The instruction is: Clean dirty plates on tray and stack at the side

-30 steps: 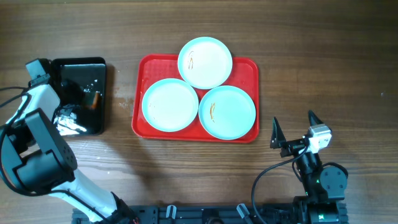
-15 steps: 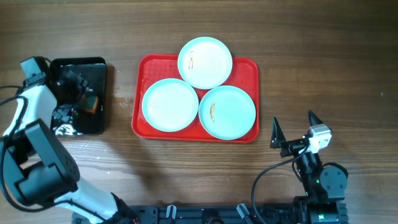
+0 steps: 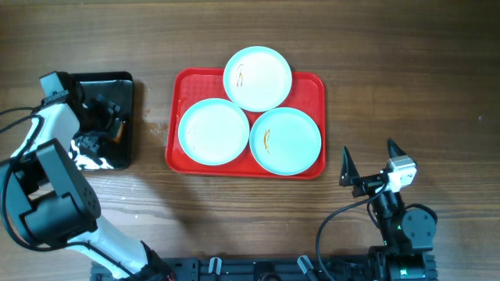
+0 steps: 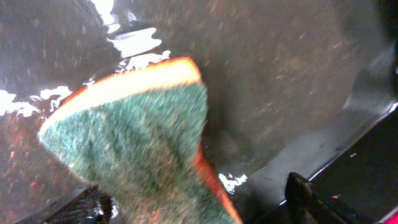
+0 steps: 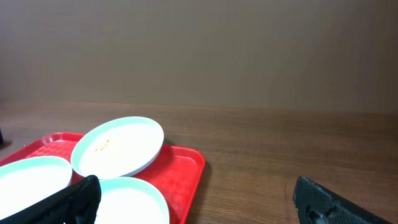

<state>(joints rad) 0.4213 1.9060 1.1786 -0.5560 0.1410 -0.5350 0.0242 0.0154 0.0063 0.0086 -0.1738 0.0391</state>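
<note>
Red plastic tray (image 3: 176,160) holds all three plates (image 3: 258,78), two of them with orange smears (image 3: 267,140). My left gripper (image 3: 99,123) is open over the black tray (image 3: 125,82), with a green sponge (image 4: 137,137) between its fingers. My right gripper (image 3: 367,147) hangs wide open near the tray's right corner.

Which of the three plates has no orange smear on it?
The left plate; the far plate and the right plate each show an orange streak.

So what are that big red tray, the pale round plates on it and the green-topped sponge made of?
Red rectangular tray: likely moulded plastic, uniform colour, rounded rim. Pale mint-white round plates: smooth and matte, plastic or ceramic, hard to tell. Sponge: orange foam under a fuzzy green scouring layer.
</note>
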